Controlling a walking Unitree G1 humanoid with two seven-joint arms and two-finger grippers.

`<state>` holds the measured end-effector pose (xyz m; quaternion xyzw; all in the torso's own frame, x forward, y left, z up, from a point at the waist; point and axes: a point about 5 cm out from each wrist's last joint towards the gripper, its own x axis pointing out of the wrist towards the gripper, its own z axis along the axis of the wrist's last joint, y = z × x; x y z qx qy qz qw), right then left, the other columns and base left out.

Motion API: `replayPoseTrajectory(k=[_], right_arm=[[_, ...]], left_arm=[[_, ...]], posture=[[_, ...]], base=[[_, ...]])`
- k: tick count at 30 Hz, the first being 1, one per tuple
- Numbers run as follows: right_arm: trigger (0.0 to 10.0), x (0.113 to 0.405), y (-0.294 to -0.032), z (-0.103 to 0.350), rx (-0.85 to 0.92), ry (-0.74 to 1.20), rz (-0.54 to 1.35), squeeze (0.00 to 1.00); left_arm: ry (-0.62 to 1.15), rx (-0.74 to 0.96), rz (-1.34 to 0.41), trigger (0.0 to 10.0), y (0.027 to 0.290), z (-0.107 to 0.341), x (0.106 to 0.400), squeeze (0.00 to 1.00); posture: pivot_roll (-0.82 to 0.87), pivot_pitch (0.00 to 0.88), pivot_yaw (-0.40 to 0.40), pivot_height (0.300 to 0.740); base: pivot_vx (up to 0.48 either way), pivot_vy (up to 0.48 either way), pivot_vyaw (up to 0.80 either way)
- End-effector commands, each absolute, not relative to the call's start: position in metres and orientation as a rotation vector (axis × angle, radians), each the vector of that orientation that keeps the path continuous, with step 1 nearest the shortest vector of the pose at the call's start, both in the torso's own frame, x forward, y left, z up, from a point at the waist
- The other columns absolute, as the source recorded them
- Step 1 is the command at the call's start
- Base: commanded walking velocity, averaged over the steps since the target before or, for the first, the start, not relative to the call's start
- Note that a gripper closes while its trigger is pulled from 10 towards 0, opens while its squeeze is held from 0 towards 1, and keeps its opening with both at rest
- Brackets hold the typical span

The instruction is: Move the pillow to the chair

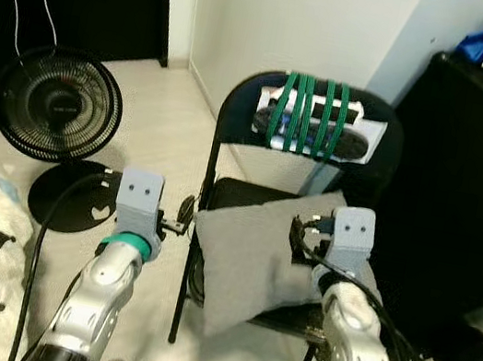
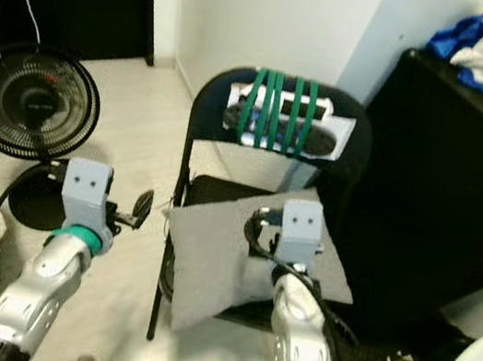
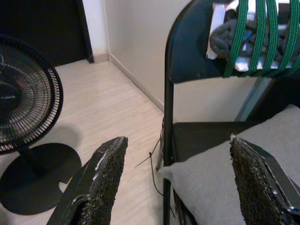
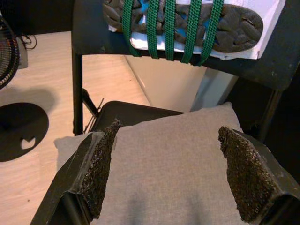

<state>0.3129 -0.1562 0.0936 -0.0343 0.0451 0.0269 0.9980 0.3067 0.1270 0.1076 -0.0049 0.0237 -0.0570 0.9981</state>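
At centre frame the black chair (image 1: 234,114) carries the grey pillow (image 1: 251,257), plain fabric, its lower corner overhanging the seat front. Squaring it rearward looks the sound finish. The right gripper (image 4: 168,171) above it and the left gripper (image 3: 176,180) beside it spread their fingers wide, empty.

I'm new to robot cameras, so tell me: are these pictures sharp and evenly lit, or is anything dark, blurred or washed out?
Head views: sharp on the grey pillow and chair, with a bright washed-out patch of floor at the bottom edge. Left wrist view: the fan stands against a dark corner. Right wrist view: evenly lit, clear fabric weave.
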Motion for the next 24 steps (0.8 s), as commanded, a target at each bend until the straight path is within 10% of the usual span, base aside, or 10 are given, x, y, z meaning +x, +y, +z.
replayPoseTrajectory(k=[1, 24], right_arm=[[10.0, 0.310, -0.157, 0.086, -0.068, 0.118, 0.048, 0.00], [10.0, 0.314, -0.143, 0.079, -0.056, 0.138, 0.118, 0.00]], left_arm=[[0.069, -0.011, -0.113, 10.0, 0.127, 0.102, 0.306, 0.00], [0.073, 0.031, -0.095, 10.0, 0.132, 0.101, 0.309, 0.00]], posture=[[0.02, 0.005, 0.004, 0.740], [0.07, 0.028, -0.028, 0.740]], base=[[0.000, 0.000, 0.00], [0.000, 0.000, 0.00]])
